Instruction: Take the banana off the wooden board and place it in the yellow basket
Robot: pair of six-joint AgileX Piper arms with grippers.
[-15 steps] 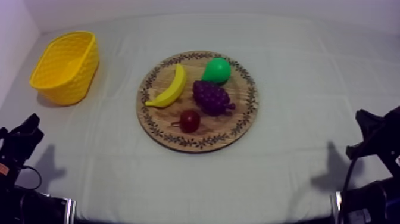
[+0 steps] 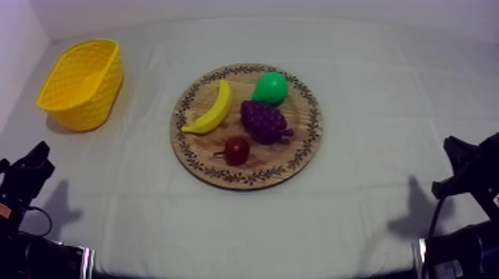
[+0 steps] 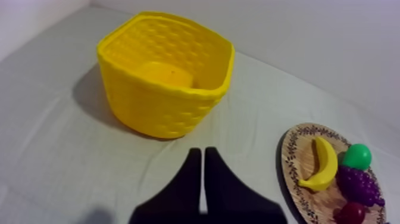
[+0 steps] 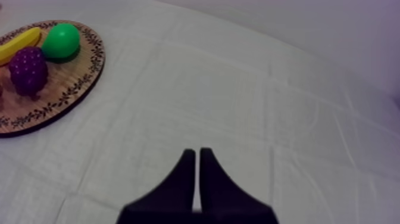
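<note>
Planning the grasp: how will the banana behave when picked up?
The banana looks like smooth moulded plastic, so probably stiff, light and slippery. Its curve lies flat on the board, so nudged it likely pivots rather than rolls.

- The surface (image 2: pixel 386 111) is covered all over by a grey-white cloth with faint creases.
- A round wooden board (image 2: pixel 315 126) with a patterned rim lies flat on the cloth, about midway across the surface.
- A yellow basket (image 2: pixel 102 95) stands upright on the cloth, mouth upward, well apart from the board, to the board's left and a little farther back in the top view.
</note>
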